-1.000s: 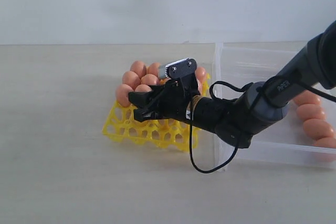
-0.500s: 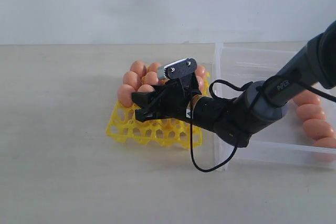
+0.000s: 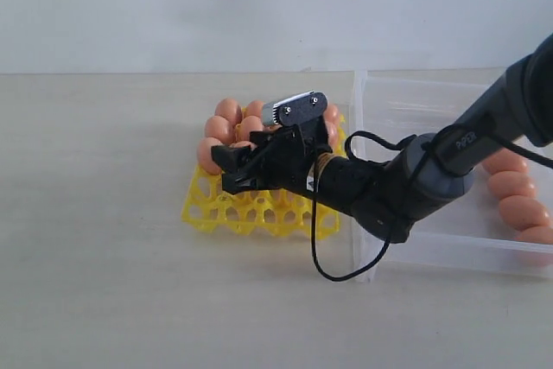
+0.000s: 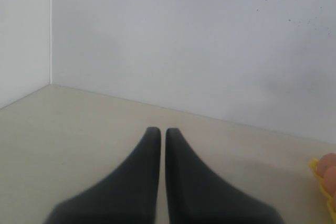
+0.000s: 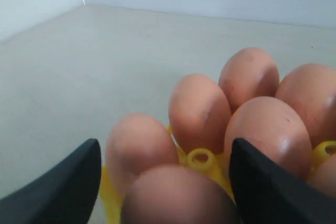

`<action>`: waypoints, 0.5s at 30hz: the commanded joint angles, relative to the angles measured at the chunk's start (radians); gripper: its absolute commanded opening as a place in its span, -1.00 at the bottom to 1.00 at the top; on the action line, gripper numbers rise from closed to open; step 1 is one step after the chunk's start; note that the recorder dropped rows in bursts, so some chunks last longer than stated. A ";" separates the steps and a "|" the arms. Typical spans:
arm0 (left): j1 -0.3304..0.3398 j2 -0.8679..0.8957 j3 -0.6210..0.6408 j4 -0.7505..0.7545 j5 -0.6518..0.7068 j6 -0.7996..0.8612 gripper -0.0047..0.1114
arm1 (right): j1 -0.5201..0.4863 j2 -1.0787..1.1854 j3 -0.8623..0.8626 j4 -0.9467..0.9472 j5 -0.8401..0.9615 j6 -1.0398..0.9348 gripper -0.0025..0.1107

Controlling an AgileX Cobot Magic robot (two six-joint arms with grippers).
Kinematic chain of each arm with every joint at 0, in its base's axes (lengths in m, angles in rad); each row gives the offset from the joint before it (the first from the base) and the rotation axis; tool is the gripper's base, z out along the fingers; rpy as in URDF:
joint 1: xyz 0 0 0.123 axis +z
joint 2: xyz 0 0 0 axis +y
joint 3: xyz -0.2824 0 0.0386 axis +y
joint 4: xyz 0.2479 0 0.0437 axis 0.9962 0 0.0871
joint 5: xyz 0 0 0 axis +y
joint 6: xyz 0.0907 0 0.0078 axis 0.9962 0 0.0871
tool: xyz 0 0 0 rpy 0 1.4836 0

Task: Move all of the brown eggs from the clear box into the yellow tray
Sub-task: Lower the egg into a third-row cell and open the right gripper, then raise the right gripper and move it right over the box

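The yellow tray (image 3: 251, 213) lies left of the clear box (image 3: 380, 101), with several brown eggs (image 3: 226, 112) in its far rows. My right gripper (image 3: 226, 168) reaches from the box side over the tray's middle. In the right wrist view its fingers (image 5: 68, 182) stand apart on either side of an egg (image 5: 178, 195) that sits low in the tray, with a gap showing on one side. Other eggs (image 5: 198, 109) and a tray post (image 5: 200, 157) lie beyond. More eggs (image 3: 511, 186) rest at the box's right end. My left gripper (image 4: 159, 131) is shut and empty over bare table.
The box's near wall (image 3: 432, 252) runs under my right arm, and a black cable (image 3: 324, 265) loops down in front of it. In the left wrist view the tray's edge (image 4: 315, 165) and an egg (image 4: 329, 166) show at the frame's edge.
The right gripper's fingers have spread apart around the egg over the tray. The tray has slid slightly to the right. The left gripper has not moved.
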 commanded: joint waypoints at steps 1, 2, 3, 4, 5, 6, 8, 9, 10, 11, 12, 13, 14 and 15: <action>0.002 -0.002 -0.001 -0.009 -0.007 -0.009 -0.85 | 0.000 -0.041 0.001 0.034 -0.056 -0.007 0.16; 0.002 -0.002 -0.001 -0.009 -0.007 -0.009 -0.85 | 0.000 -0.051 0.001 0.034 -0.062 -0.007 0.16; 0.002 -0.002 -0.001 -0.009 -0.007 -0.009 -0.85 | 0.000 -0.064 0.001 0.032 -0.066 -0.007 0.16; 0.002 -0.002 -0.001 -0.009 -0.007 -0.009 -0.85 | 0.000 -0.073 0.001 0.026 -0.066 -0.007 0.16; 0.002 -0.002 -0.001 -0.009 -0.007 -0.009 -0.85 | 0.000 -0.086 0.003 0.020 -0.066 0.002 0.16; 0.002 -0.002 -0.001 -0.009 -0.007 -0.009 -0.85 | 0.000 -0.099 0.006 0.014 -0.068 0.010 0.15; 0.002 -0.002 -0.001 -0.009 -0.007 -0.009 -0.85 | 0.000 -0.118 0.006 -0.024 -0.055 0.042 0.05; 0.002 -0.002 -0.001 -0.009 -0.007 -0.009 -0.85 | 0.000 -0.125 0.006 -0.053 -0.050 0.061 -0.05; 0.002 -0.002 -0.001 -0.009 -0.007 -0.009 -0.85 | 0.000 -0.127 0.006 -0.075 -0.050 0.073 -0.14; 0.002 -0.002 -0.001 -0.009 -0.007 -0.009 -0.85 | 0.000 -0.130 0.006 -0.099 -0.050 0.086 -0.26; 0.002 -0.002 -0.001 -0.009 -0.007 -0.009 -0.85 | 0.000 -0.130 0.006 -0.119 -0.050 0.102 -0.38; 0.002 -0.002 -0.001 -0.009 -0.007 -0.009 -0.85 | 0.000 -0.132 0.006 -0.135 -0.047 0.115 -0.50; 0.002 -0.002 -0.001 -0.009 -0.007 -0.009 -0.85 | 0.000 -0.135 0.006 -0.155 -0.037 0.136 -0.63; 0.002 -0.002 -0.001 -0.009 -0.007 -0.009 -0.85 | 0.000 -0.137 0.006 -0.172 -0.017 0.162 -0.75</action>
